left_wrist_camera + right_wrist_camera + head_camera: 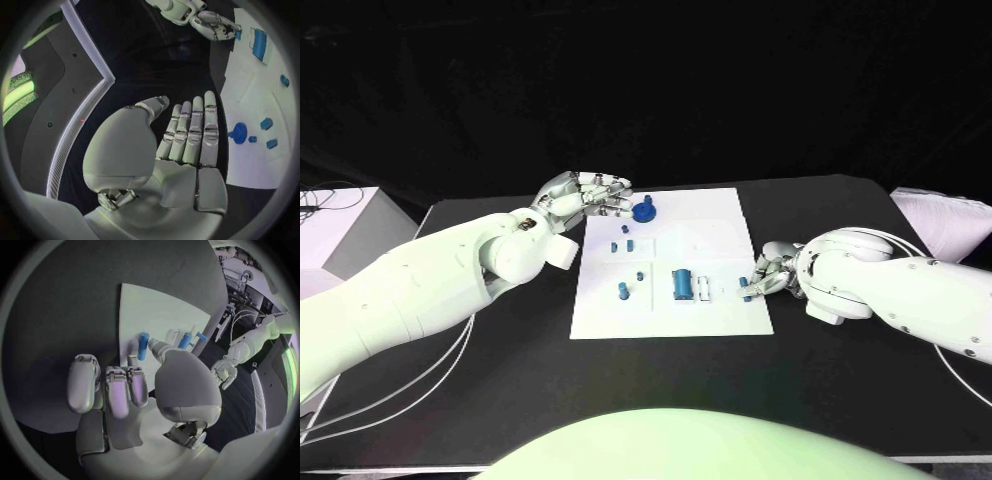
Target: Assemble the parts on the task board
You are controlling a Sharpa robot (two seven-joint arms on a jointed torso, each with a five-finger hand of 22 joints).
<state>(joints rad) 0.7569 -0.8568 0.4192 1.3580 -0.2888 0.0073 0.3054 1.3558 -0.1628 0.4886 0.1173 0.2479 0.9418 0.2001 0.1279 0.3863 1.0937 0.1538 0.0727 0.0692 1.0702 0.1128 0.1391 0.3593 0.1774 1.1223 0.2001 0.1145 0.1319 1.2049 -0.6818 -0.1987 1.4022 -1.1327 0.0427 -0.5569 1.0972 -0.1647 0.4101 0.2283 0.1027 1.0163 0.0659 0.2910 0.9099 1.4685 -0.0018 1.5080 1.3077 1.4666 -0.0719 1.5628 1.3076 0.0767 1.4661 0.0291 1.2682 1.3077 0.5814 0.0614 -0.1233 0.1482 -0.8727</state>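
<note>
The white task board [718, 235] lies in the middle of the black table. A round blue knobbed part [645, 211] stands near its far left corner, a larger blue cylinder [682, 283] lies near the middle, and several small blue pieces [623, 290] are scattered on the left half. My left hand [589, 192] hovers at the far left corner beside the knobbed part [238, 133], fingers straight and holding nothing [187, 135]. My right hand [773, 272] sits at the board's right edge, and its thumb and fingers are curled at a small blue peg [143, 346] but do not hold it yet.
A white box [343, 225] stands beyond the table's left side and a pale one [942, 220] at the right. Cables [387, 400] hang off the left front. Small white pieces [708, 290] lie beside the blue cylinder.
</note>
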